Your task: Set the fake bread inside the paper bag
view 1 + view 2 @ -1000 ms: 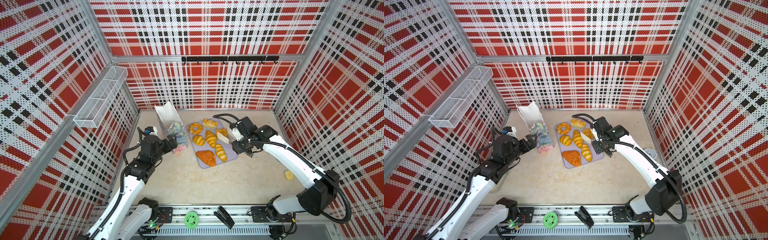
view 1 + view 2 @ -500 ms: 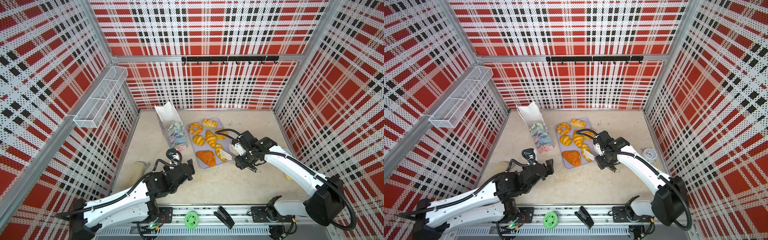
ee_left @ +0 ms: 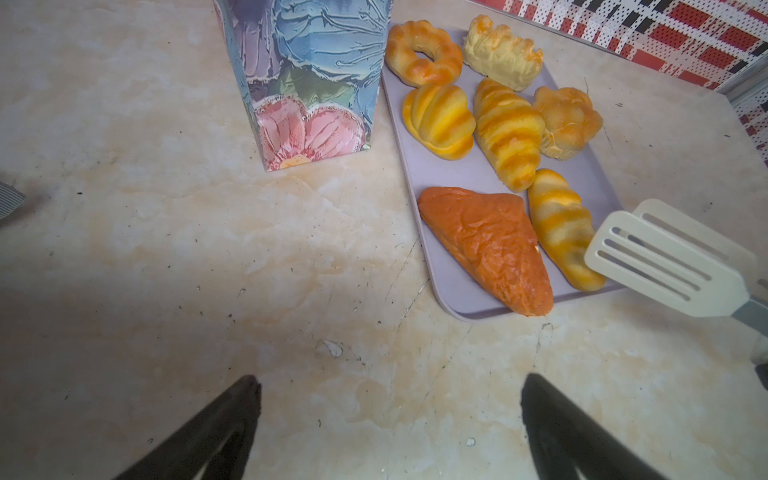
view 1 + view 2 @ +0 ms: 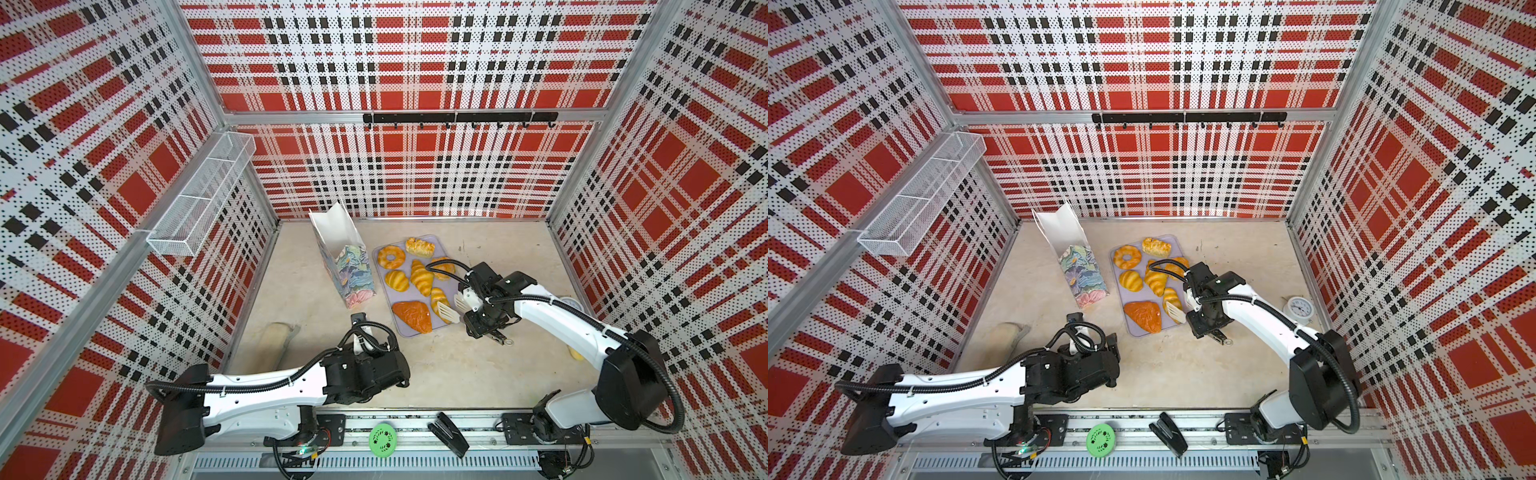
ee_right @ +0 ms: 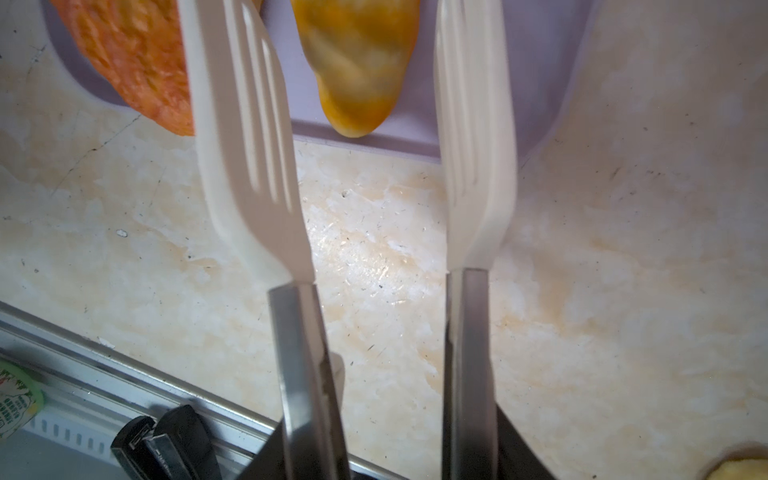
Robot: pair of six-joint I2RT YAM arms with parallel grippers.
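Since the right gripper (image 4: 471, 309) is clamped on the tongs (image 3: 665, 266), whose white blades stand apart and point at the near end of the striped croissant (image 3: 561, 228), slide them around it and close gently — the glossy skin looks slippery. The fake bread (image 4: 422, 276) lies on the lilac tray (image 3: 461, 286), just right of the standing paper bag (image 4: 353, 270). Your left gripper (image 3: 390, 382) hangs wide and empty over the marbled table (image 3: 208, 249). Plaid walls (image 4: 415, 178) close in behind the bag — lift high.
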